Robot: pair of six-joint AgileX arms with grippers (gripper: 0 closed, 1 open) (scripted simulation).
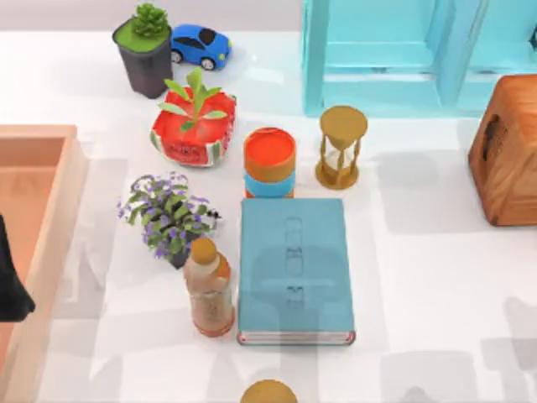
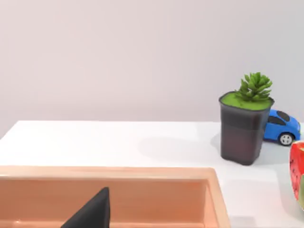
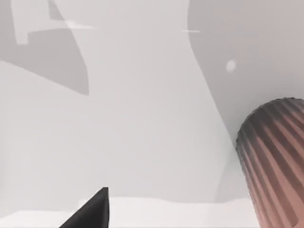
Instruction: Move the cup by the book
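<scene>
top view has the cup (image 1: 268, 392) at the near edge, just short of the book (image 1: 294, 270) — the approach step, i'd say. right wrist view: ribbed cup wall (image 3: 278, 161) close beside the right gripper, can't tell its fingers. next it needs centring on the cup.

Left arm (image 1: 12, 277): a black, matt body part shows at the left edge of the top view, over the tray; angular outline, no cables, screws or markings legible.

Left gripper finger (image 2: 92, 211): one black, wedge-shaped tip in the left wrist view, tapering to a point, plain matt surface, no pad texture or lettering discernible.

Right gripper finger (image 3: 90, 209): one black, wedge-shaped tip in the right wrist view, same pointed profile and matt finish; no fasteners, wiring or labels can be made out.
</scene>
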